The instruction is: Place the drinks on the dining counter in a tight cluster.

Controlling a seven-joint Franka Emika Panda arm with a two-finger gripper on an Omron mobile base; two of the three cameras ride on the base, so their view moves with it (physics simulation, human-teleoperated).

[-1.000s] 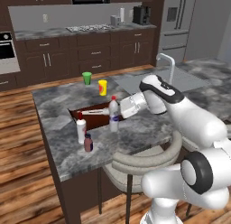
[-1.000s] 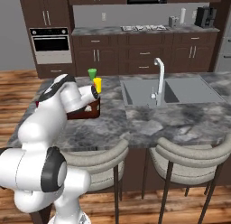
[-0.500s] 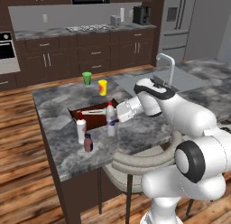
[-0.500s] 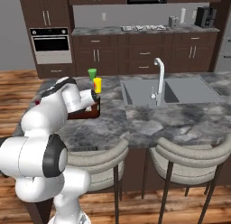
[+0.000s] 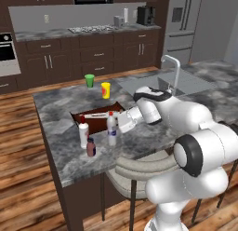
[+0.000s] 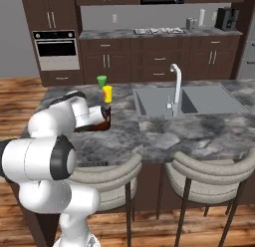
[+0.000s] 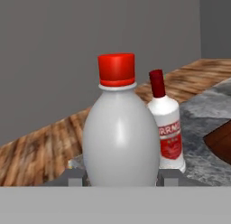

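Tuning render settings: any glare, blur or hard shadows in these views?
Hand view: held bottle shows a soft vertical highlight, the label on the bottle behind slightly blurred. Left base view: flat even light, faint shadows on the dining counter. Right base view: equally soft, no glare.

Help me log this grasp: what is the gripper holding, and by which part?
The gripper holds the white bottle with red cap and blue label by its body, below the neck, upright over the grey marbled dining counter.

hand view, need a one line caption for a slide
Fingers closed around a red-capped bottle, with a second red-capped, red-labelled bottle standing just behind it on the grey marbled counter.
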